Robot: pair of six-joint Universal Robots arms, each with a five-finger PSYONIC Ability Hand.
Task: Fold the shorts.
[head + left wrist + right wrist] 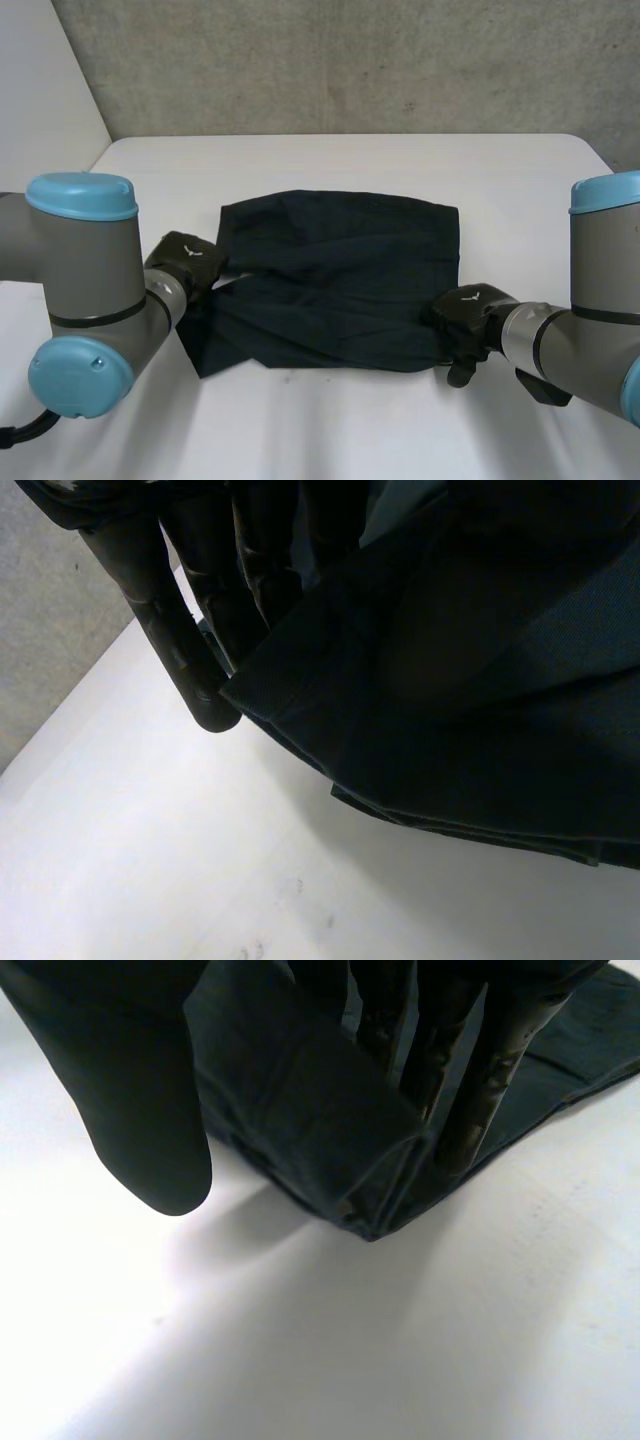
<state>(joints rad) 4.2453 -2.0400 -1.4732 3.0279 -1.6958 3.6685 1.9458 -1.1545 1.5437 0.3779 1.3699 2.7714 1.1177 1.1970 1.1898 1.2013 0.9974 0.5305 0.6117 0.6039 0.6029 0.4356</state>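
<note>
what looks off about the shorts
The shorts lie skewed and wrinkled: the near left corner flares out past the left hand, the near right corner is lifted off the table at the right hand.

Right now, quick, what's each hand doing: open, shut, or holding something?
Left hand: shut on the shorts, at the side edge nearest it.
Right hand: open, at the shorts' near right corner.

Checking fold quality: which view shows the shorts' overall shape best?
Head view: the shorts lie in full outline on the table, left hand and right hand at opposite edges. Left wrist view gives a hemmed edge; right wrist view, one layered corner.
</note>
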